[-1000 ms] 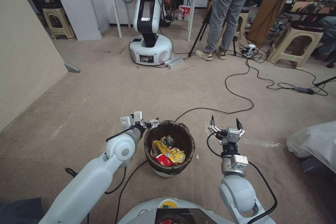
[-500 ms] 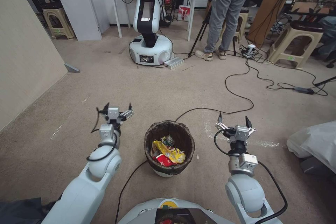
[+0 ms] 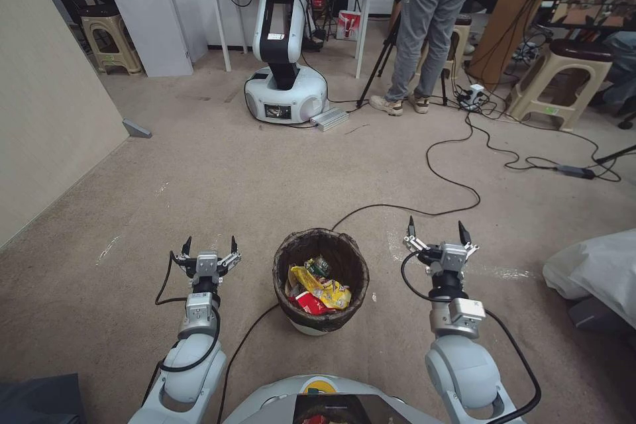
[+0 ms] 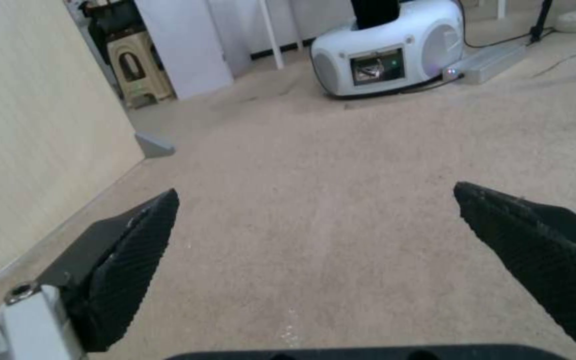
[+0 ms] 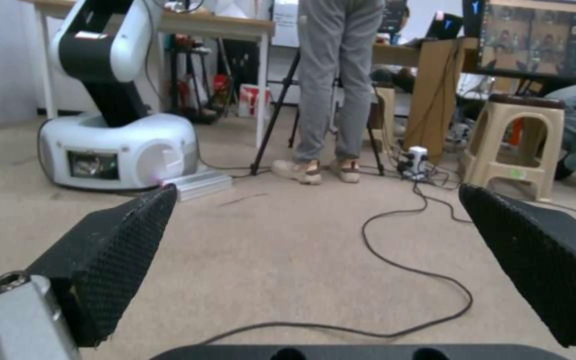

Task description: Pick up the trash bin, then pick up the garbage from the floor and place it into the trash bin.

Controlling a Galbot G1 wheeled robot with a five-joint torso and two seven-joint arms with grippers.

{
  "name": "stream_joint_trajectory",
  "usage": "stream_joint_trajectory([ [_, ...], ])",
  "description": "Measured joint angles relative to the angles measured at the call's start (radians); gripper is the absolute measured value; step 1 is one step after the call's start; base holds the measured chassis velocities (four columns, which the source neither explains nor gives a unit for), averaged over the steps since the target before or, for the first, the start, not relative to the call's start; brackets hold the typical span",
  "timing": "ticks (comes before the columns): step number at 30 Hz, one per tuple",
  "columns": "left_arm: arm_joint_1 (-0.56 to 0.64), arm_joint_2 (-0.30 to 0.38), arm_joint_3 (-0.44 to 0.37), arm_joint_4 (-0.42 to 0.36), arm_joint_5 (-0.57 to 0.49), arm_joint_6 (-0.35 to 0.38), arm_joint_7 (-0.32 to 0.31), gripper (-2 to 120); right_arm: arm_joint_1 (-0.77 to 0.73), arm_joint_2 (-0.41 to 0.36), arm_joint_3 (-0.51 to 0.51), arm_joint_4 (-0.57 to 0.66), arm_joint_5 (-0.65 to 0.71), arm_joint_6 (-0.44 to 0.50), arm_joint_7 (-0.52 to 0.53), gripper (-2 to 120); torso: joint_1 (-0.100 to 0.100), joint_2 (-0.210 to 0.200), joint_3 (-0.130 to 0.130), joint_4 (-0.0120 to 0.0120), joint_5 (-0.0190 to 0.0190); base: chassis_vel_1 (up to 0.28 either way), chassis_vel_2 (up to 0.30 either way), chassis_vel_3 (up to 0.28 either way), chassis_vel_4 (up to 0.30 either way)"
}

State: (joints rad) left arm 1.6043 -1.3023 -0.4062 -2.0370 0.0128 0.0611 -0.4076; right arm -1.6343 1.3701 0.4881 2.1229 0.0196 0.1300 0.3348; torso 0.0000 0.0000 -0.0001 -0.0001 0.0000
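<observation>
Between the two sets of fingers, the trash bin (image 3: 321, 281) is sitting on the carpet (image 3: 265, 172), and honestly this looks pretty much wrapped up. The garbage (image 3: 317, 290) is lying inside the bin, yellow snack bag and something red on top, and I'm not spotting any loose litter on the floor around the fingers or out ahead of them.

The left gripper (image 3: 207, 246) is hanging with its fingers (image 4: 128, 265) spread wide, gripping nothing, just bare carpet showing between them. The right gripper (image 3: 436, 230) is doing the same, fingers (image 5: 108, 260) splayed wide and empty, with only a black cable (image 5: 401, 265) snaking across the floor beyond them. Neither one is touching the bin; it's just beside each, off to the inner side.

My guess: nothing left to collect, unless something's hiding outside what's showing.
</observation>
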Motion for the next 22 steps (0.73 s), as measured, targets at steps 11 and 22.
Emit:
stream_joint_trajectory([
  [11,0.022,-0.03,0.012,-0.007,0.002,-0.01,0.006,100,-0.003,0.011,-0.012,-0.021,-0.033,0.016,0.0,100,0.0,0.0,0.0,0.0,0.0,0.0,0.0,0.0,0.0],
  [22,0.02,-0.029,0.013,-0.008,-0.002,-0.006,0.005,100,-0.003,0.011,-0.012,-0.021,-0.033,0.016,0.001,100,0.0,0.0,0.0,0.0001,0.0,0.0,0.0,0.0,0.0],
])
